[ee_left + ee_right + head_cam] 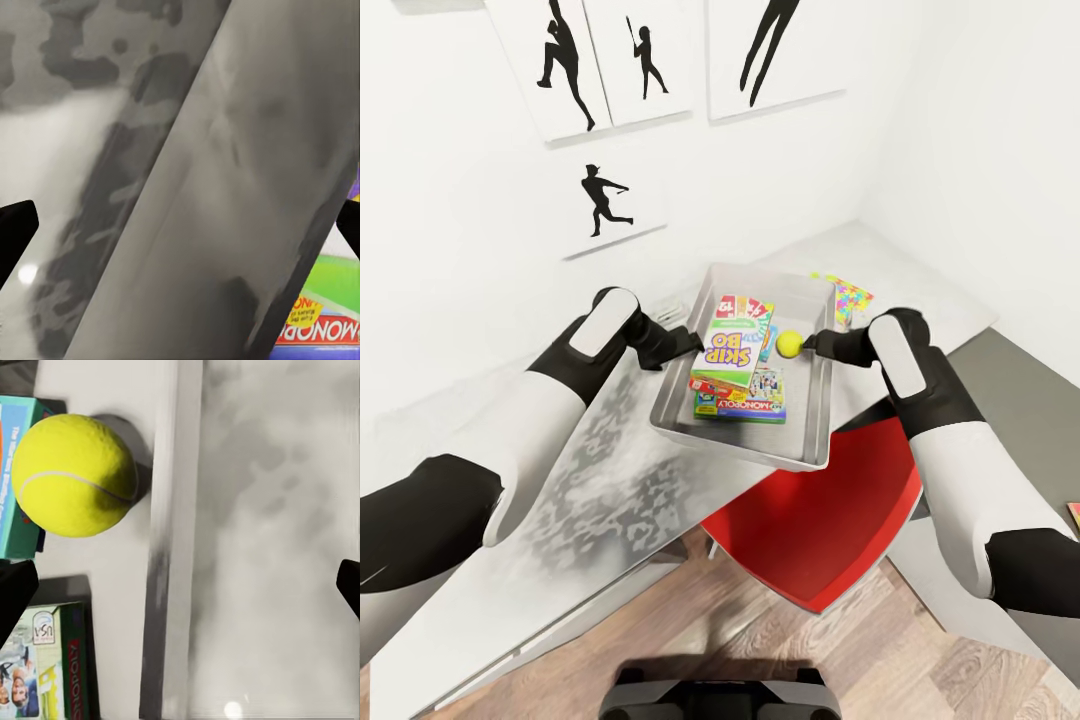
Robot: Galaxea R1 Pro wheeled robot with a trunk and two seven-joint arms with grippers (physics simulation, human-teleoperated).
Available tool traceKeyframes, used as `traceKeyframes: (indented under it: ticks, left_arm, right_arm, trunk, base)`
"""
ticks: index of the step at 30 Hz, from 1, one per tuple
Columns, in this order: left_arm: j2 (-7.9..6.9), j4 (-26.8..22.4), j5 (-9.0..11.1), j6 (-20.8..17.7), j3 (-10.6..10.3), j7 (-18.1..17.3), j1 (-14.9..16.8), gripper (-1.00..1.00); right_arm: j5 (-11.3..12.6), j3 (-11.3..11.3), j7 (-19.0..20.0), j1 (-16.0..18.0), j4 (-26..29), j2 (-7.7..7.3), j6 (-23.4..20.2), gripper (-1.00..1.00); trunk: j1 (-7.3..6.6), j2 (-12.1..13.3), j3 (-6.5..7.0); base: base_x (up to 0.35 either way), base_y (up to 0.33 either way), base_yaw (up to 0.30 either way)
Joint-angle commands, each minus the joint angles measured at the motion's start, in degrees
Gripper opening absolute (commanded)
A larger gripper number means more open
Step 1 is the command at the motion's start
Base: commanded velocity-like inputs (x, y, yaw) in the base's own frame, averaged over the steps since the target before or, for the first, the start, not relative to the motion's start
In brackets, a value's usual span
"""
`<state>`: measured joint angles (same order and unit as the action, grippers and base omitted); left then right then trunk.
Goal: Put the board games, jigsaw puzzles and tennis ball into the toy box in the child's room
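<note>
The pale grey toy box [815, 400] stands on the table [590, 480]. Three board games lie inside it: a yellow-green Skip-Bo box [732, 345] on top, a Monopoly box [745, 405] [319, 330] [45, 667] under it, and a blue one [15, 480]. The tennis ball [789, 343] [75, 474] is inside the box next to its right wall. My right gripper [810, 345] [180, 589] is open, straddling that wall's rim, apart from the ball. At the left wall my left gripper [695, 343] [180, 225] is open astride the rim. One jigsaw puzzle [848, 296] lies on the table beyond the box.
A red chair [820, 520] sits under the desk edge just below the toy box. A dark grey surface beyond the desk runs off to the right. Black baseball-player prints [600, 200] hang on the white wall behind. Wood-plank floor [780, 650] shows below.
</note>
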<state>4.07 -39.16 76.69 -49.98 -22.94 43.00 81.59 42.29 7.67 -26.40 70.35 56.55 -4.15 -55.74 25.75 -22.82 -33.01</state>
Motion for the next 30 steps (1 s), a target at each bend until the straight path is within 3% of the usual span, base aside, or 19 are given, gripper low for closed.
traceKeyframes:
  ticks: [1,11,20,30]
  left_arm:
    - [-0.02,0.0,0.6,0.1,-0.2,0.6,0.0,1.00]
    - [-0.10,-0.1,0.5,0.3,-0.2,0.6,-1.0,1.00]
    - [-0.13,0.0,-1.1,0.3,-0.2,0.5,-1.9,1.00]
    - [-0.13,0.0,-1.5,0.4,-0.2,0.5,-2.3,1.00]
  right_arm:
    - [0.6,0.2,-0.6,0.1,-0.2,-0.06,-0.1,1.00]
    - [0.6,0.3,-0.6,0.1,-1.8,-0.06,-0.1,1.00]
    - [0.7,0.3,-0.6,0.1,-2.2,-0.05,-0.1,1.00]
    - [0.6,0.4,-0.6,0.2,-3.5,-0.02,0.0,1.00]
  trunk:
    - [0.03,-0.1,-0.09]
    - [0.03,-0.1,-0.09]
    - [0.03,-0.1,-0.10]
    - [0.03,-0.1,-0.10]
  base:
    - [0.000,0.000,0.000]
    - [0.000,0.000,0.000]
    - [0.000,0.000,0.000]
    - [0.000,0.000,0.000]
